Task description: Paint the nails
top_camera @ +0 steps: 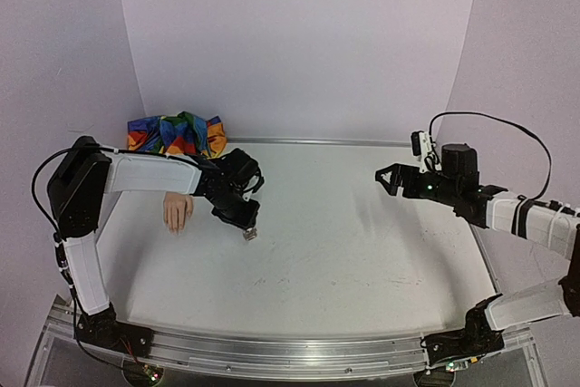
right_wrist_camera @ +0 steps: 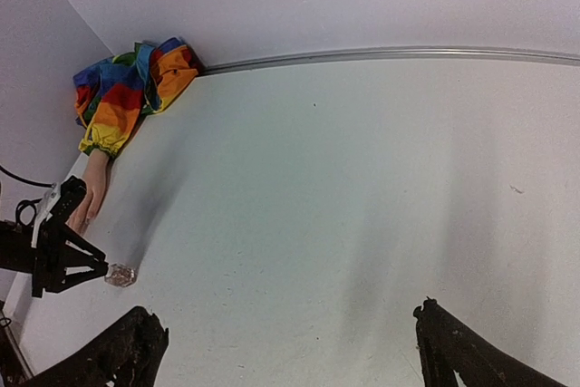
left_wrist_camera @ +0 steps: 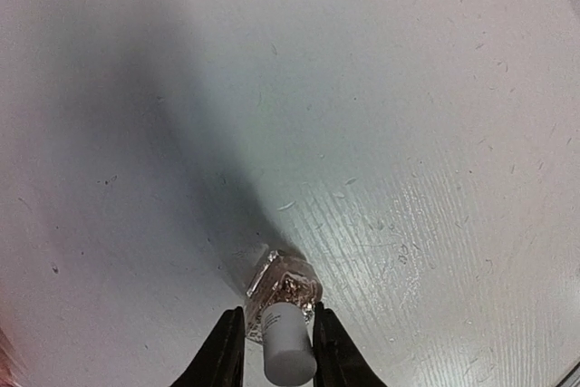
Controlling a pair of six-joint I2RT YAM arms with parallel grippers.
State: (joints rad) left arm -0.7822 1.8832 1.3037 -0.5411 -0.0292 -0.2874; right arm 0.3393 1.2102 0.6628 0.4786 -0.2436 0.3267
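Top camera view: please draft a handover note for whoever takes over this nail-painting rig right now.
Left gripper: jaws narrow around the white cap of the small clear glass polish bottle on the white table; firm grip not confirmed.
Right gripper: open, empty, above the table's right side.
Pale mannequin hand with rainbow-striped fabric sleeve lies far left, near the bottle but apart from it.
Done: bottle reached.
Left: uncap it, paint the nails, which are too small to judge.
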